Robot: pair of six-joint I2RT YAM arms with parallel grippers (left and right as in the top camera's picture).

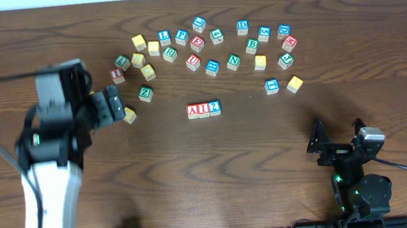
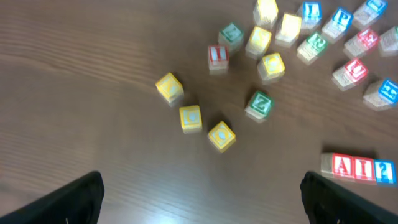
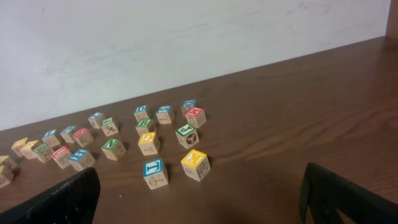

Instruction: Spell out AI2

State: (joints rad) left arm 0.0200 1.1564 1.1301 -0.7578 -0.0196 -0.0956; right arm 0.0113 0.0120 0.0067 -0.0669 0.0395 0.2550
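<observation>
Three white-faced cubes stand touching in a row at the table's middle: the red A (image 1: 193,110), the red I (image 1: 203,109) and the blue 2 (image 1: 214,107), reading AI2 from left to right. The left wrist view has them at its right edge: A (image 2: 341,166), I (image 2: 362,168), 2 (image 2: 384,170). My left gripper (image 1: 115,106) hovers well to their left, open and empty (image 2: 202,200). At the near right my right gripper (image 1: 338,132) is also open with nothing between its fingers (image 3: 199,194), far from the row.
Several other letter cubes form an arc at the back (image 1: 212,46). A green Z cube (image 1: 145,93) and a yellow cube (image 1: 129,115) lie close to my left gripper. A blue cube (image 3: 154,172) and a yellow cube (image 3: 195,163) sit ahead of the right gripper.
</observation>
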